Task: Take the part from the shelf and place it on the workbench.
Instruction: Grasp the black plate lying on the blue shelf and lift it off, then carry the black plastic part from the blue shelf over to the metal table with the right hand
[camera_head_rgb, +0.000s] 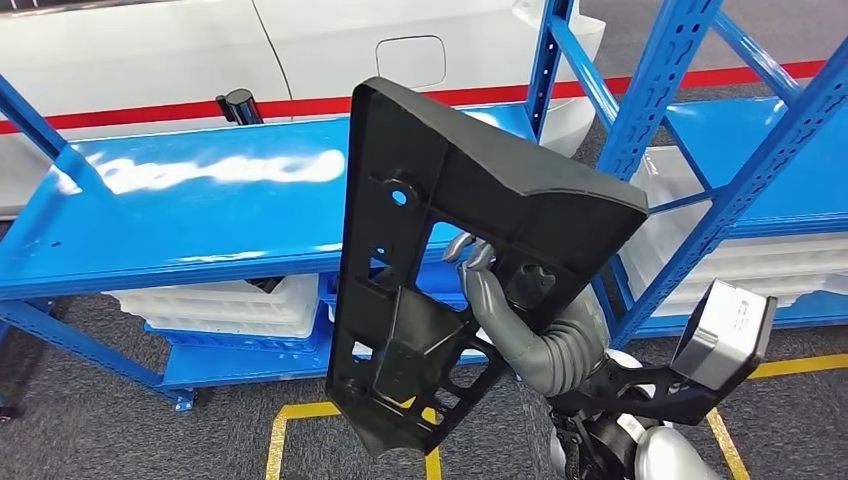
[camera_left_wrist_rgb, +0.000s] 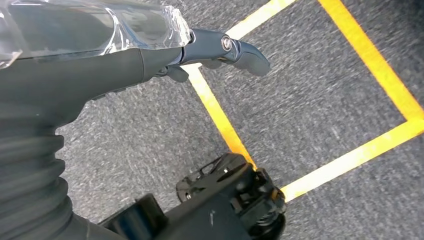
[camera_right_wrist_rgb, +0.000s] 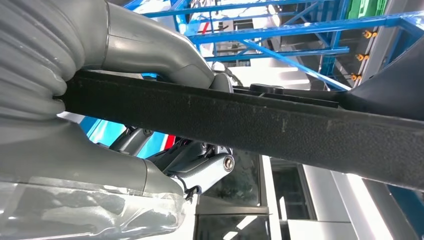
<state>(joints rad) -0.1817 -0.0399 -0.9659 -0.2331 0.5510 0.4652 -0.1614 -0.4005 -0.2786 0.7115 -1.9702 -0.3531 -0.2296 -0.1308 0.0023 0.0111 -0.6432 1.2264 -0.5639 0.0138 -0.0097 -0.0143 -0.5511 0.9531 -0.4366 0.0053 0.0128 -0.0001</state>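
Right hand (camera_head_rgb: 500, 300) grips the black part (camera_head_rgb: 440, 250), fingers (camera_right_wrist_rgb: 200, 170) clamped across its edge, holding it upright in the air, near of the blue shelf (camera_head_rgb: 180, 210). Removal from the shelf looks complete; carrying and setting down on the worktop remain. Left hand (camera_left_wrist_rgb: 165, 55) hangs over the floor, fingers loosely extended, holding nothing. The part hides much of the right hand's grip.

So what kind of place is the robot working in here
Likely a factory or warehouse floor: blue steel shelving holding white crates, yellow floor markings on grey carpet, and a black moulded part in the right robot hand.
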